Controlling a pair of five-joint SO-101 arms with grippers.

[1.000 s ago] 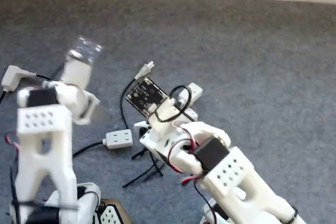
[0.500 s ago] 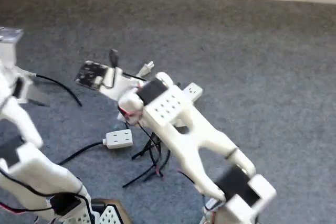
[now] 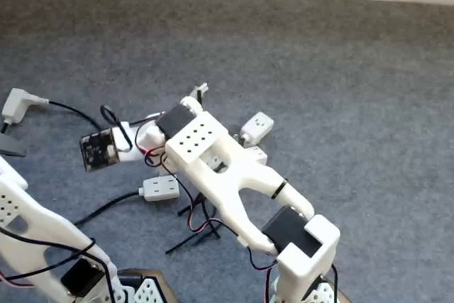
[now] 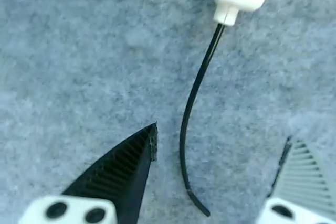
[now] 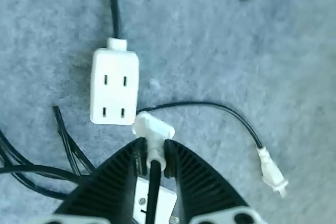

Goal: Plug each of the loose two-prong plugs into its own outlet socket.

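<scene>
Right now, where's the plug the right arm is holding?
Right wrist view: the white plug sits in the right gripper, jaws shut on its neck, close beside the cord-free end of the two-socket outlet block on the carpet.

Fuzzy, matt grey carpet [image 3: 355,69] lies under a smooth white plastic socket [image 5: 114,86] and plug [image 5: 153,128], and a sleek black cord [image 4: 194,103].

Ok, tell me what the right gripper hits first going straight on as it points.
Probably the thin black cord curving just ahead of the white plug held in the right gripper; the outlet block sits slightly aside. Depth is unclear.
</scene>
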